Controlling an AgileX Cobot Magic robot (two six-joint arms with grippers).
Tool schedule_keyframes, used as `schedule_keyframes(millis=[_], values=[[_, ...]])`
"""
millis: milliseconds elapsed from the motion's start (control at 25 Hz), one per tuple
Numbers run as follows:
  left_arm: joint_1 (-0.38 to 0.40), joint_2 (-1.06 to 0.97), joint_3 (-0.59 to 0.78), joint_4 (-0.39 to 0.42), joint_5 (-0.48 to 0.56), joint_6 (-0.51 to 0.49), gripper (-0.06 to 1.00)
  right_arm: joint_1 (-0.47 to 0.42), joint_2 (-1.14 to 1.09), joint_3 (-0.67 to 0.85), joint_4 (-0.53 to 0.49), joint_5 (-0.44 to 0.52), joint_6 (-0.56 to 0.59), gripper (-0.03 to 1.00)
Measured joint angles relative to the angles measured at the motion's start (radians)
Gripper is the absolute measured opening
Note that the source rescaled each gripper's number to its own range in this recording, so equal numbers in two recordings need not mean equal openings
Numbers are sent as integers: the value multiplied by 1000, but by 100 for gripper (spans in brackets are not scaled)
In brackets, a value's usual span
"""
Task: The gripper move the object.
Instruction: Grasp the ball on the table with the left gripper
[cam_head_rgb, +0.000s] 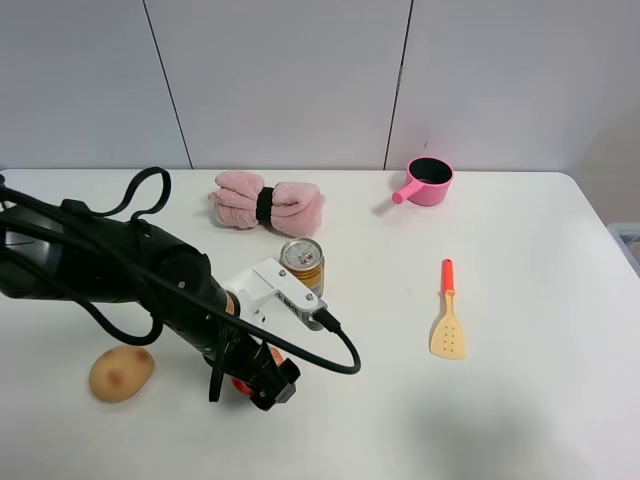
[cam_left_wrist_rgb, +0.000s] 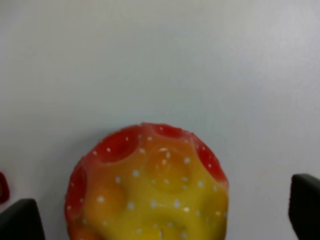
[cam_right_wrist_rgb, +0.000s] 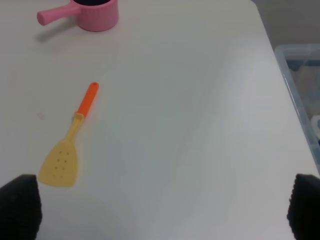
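Note:
The object (cam_left_wrist_rgb: 150, 185), a bumpy red and yellow toy fruit, lies on the white table (cam_head_rgb: 520, 400) between the two black fingers (cam_left_wrist_rgb: 17, 220) of my left gripper (cam_left_wrist_rgb: 160, 212). The fingers stand wide apart, clear of its sides, so the gripper is open. From the high camera the left gripper (cam_head_rgb: 258, 378) reaches down at the front left and hides most of the object (cam_head_rgb: 240, 386); only a red sliver shows. My right gripper (cam_right_wrist_rgb: 162, 207) is open over bare table with nothing between its fingers. The high view does not show the right arm.
A tan potato (cam_head_rgb: 120, 373) lies left of the left gripper, and a can (cam_head_rgb: 302, 265) stands just behind it. Farther back are a pink rolled towel (cam_head_rgb: 267, 203) and a pink pot (cam_head_rgb: 428, 182). A yellow spatula (cam_head_rgb: 448, 322) lies mid-right. A clear bin (cam_right_wrist_rgb: 300, 90) sits past the table's right edge.

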Motion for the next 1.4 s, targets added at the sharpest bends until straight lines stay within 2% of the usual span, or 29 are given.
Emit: schedule_keyframes(millis=[960,1400], values=[[0,77,-1,-30,-81,0,100,0,0,0,0,0,0,100],[0,99,-1,-30,-86,0,100,0,0,0,0,0,0,100]])
